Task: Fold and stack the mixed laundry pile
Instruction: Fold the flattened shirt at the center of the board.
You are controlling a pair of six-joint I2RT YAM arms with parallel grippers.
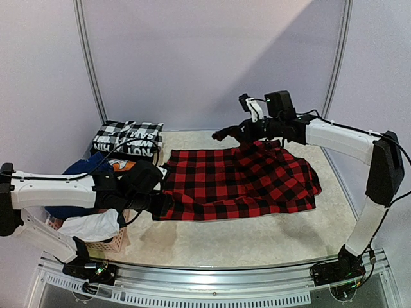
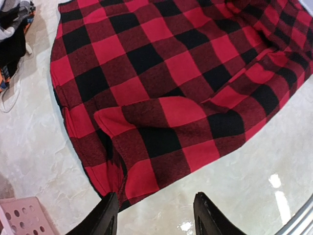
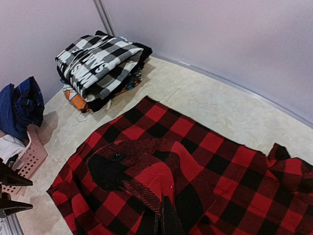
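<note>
**Shirt lying crosswise, its near-left corner at the left claw**

At the near left, the pink basket is holding more garments. Just right of it, the left claw is hovering with jaws apart. The near-left corner of the red-and-black plaid shirt is lying just ahead of it, so I judge this arm the nearer one. The shirt is lying spread on the pale tabletop, its long axis running left to right, with free room showing near and right. At its far right, the right claw is clamping a raised fold. The folded stack is sitting far left, by the wall.
</note>
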